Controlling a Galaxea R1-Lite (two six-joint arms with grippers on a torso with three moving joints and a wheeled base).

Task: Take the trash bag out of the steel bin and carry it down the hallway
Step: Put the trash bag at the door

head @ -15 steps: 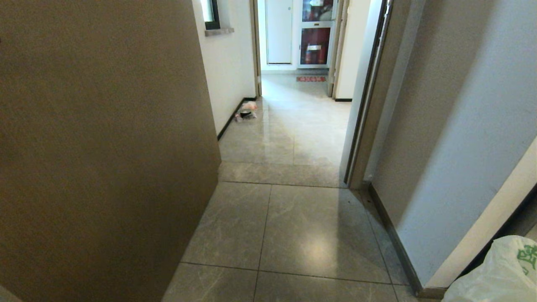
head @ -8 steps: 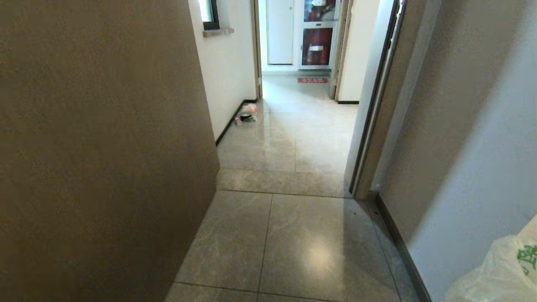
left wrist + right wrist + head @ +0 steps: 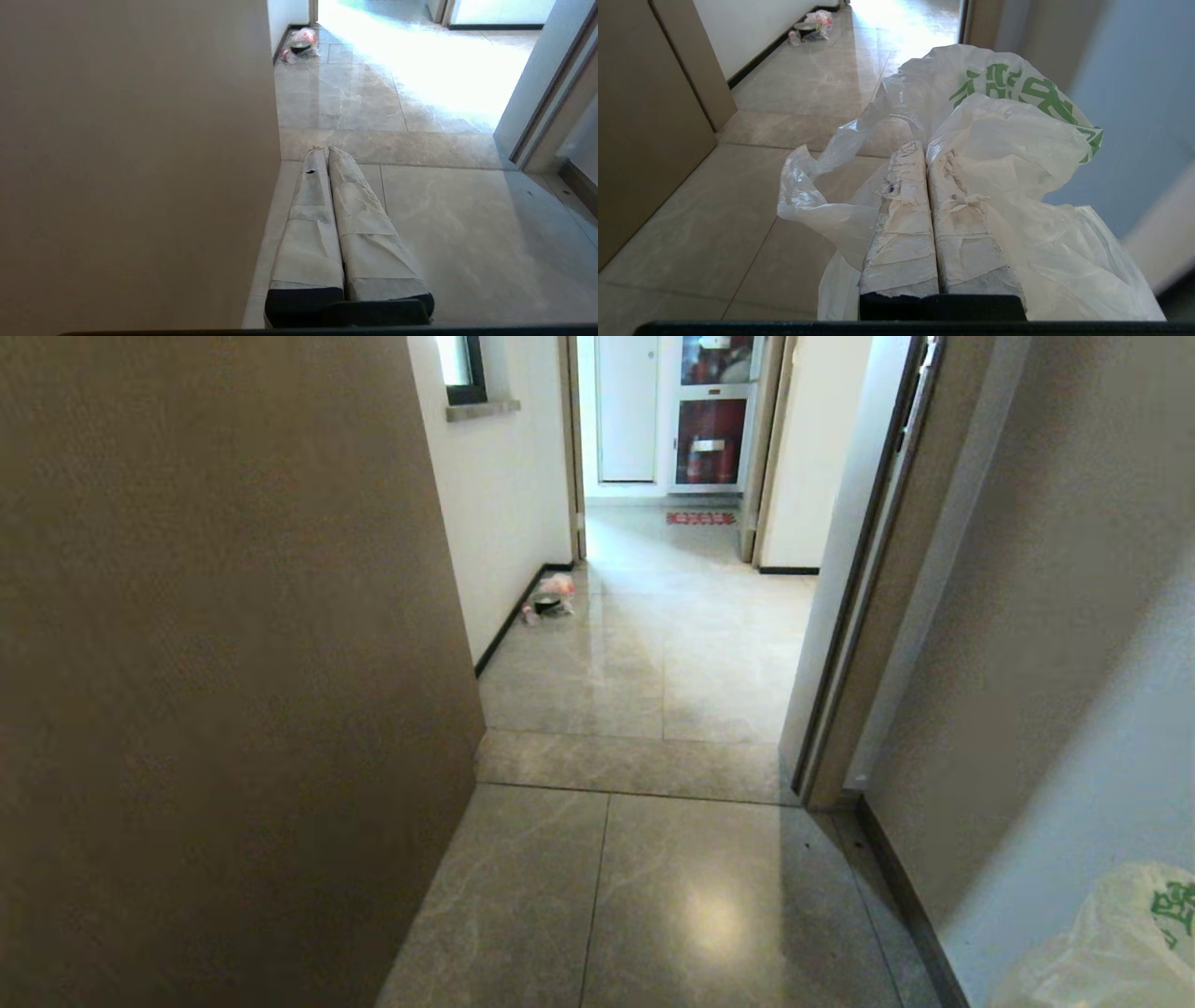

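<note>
The trash bag (image 3: pixel 1008 140), thin crinkled white plastic with green characters, billows around my right gripper (image 3: pixel 925 148), whose taped fingers are shut on a fold of it. The same trash bag (image 3: pixel 1111 943) peeks into the head view's lower right corner. My left gripper (image 3: pixel 326 150) hangs shut and empty above the tiled floor. The hallway (image 3: pixel 663 653) with glossy grey tiles runs ahead through a doorway. The steel bin is out of view.
A brown panel (image 3: pixel 224 663) stands close on the left, a grey wall and door frame (image 3: pixel 868 597) on the right. A clear bag with red contents (image 3: pixel 551 595) lies by the left baseboard. A window sill (image 3: pixel 483 409) and a red mat (image 3: pixel 700 518) lie farther on.
The whole head view has shifted: the doorway and floor tiles have drawn nearer and slid lower. The bag stays in the lower right corner.
</note>
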